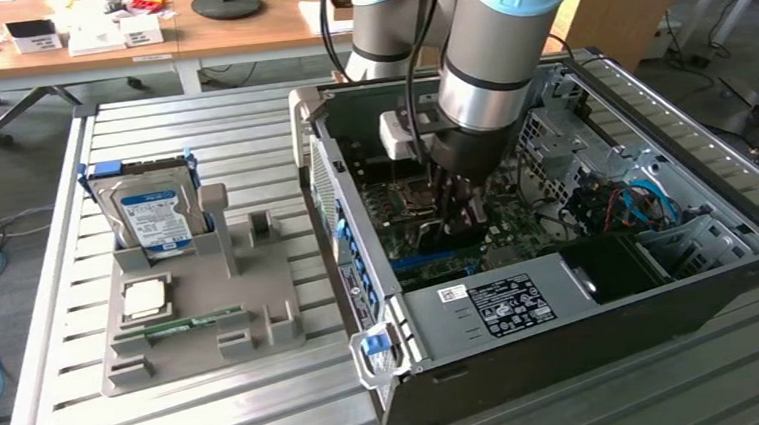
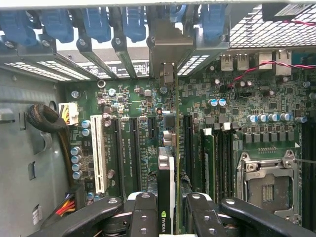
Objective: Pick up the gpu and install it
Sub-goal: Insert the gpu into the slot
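Note:
My gripper (image 1: pixel 458 212) reaches down into the open computer case (image 1: pixel 600 297), over the motherboard. It is shut on the gpu (image 2: pixel 168 168), a thin card seen edge-on between the two black fingers (image 2: pixel 143 212). The card's silver bracket (image 2: pixel 170 57) lies against the rear slot openings of the case. The card runs along the dark expansion slots beside the white slot (image 2: pixel 100 153). Whether its edge sits in a slot I cannot tell. In the exterior view the gpu (image 1: pixel 445 236) shows as a dark plate just below the fingers.
On the slatted table at the exterior view's left, a grey fixture (image 1: pixel 229 358) holds a hard drive (image 1: pixel 152 213), a processor chip (image 1: pixel 145 296) and a RAM stick (image 1: pixel 180 327). Inside the case are blue slot latches (image 2: pixel 94 22), the CPU socket (image 2: pixel 269 185) and cables (image 1: pixel 619 201).

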Robot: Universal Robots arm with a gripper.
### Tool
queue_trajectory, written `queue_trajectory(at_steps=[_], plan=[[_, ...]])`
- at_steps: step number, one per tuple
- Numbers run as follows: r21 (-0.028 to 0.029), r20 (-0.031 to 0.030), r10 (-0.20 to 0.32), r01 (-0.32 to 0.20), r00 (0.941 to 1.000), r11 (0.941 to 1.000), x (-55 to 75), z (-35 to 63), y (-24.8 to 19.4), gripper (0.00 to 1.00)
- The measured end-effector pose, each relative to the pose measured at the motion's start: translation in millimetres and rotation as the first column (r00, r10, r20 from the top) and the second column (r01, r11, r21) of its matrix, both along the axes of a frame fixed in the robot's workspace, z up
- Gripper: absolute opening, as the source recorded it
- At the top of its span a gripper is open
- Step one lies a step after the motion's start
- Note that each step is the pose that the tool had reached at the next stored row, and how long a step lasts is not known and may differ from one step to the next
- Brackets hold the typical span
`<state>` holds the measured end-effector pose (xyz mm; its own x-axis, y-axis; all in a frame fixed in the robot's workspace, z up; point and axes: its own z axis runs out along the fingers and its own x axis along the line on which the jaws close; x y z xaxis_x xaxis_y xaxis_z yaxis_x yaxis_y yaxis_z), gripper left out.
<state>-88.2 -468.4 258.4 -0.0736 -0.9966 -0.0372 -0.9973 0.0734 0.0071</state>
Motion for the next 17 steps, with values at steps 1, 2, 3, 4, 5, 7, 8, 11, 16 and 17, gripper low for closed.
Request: queue_trajectory(at_steps=[1, 2, 3, 4, 5, 7, 8, 11, 16, 17], plan=[[-0.0001, -0.0001, 0.000, 0.000, 1.0000, 1.0000, 0.0, -0.8, 0.0, 0.27], [-0.0001, 0.0000, 0.000, 0.000, 1.0000, 1.0000, -0.1, -1.8, 0.0, 0.27], [0.0000, 0.0000, 0.000, 0.000, 1.0000, 1.0000, -0.2, -2.6, 0.0, 0.27], [-0.0001, 0.0000, 0.000, 0.000, 1.0000, 1.0000, -0.4, -3.1, 0.0, 0.27], [-0.0003, -0.0001, 0.000, 0.000, 1.0000, 1.0000, -0.7, -3.2, 0.0, 0.27], [-0.0003, -0.0001, 0.000, 0.000, 1.0000, 1.0000, -1.2, -3.3, 0.0, 0.27], [0.0001, 0.0000, 0.000, 0.000, 1.0000, 1.0000, -1.7, -3.5, 0.0, 0.27], [0.0004, 0.0001, 0.000, 0.000, 1.0000, 1.0000, -3.0, -4.1, 0.0, 0.27], [0.0000, -0.0002, 0.000, 0.000, 1.0000, 1.0000, -3.5, -5.7, 0.0, 0.27], [0.0001, -0.0002, 0.000, 0.000, 1.0000, 1.0000, -3.4, -5.7, 0.0, 0.27]])
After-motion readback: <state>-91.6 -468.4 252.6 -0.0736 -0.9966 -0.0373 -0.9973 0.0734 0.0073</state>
